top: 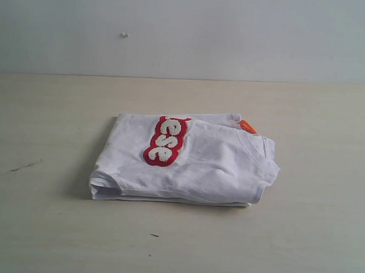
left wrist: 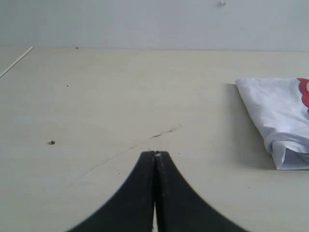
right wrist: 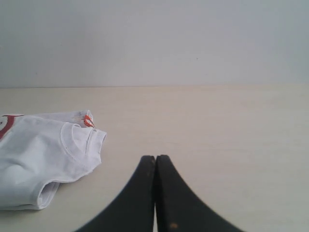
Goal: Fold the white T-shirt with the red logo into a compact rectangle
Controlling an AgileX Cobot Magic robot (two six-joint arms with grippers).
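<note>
The white T-shirt [top: 211,165] is lying folded into a stacked rectangle near the middle of the counter [top: 43,227], and you are seeing bare surface stretching away from it on every side. The counter's far edge is meeting a pale wall [top: 188,33] well behind the shirt, while its other edges are running out of the exterior view. Your left hand [left wrist: 155,153] is pointing across bare counter on the shirt's left, apart from the cloth, with its two fingers pressed together and gripping nothing. Your right hand [right wrist: 155,156] is sitting on the shirt's right, likewise pinched closed, empty and apart from the cloth. The shirt's layers are showing slightly uneven along the near edge. The red logo [top: 166,140] is lying on top toward the left, running front to back, with only some of its fuzzy white letters showing. An orange tag [top: 248,126] is poking out at the far right corner, beside the ribbed collar.
</note>
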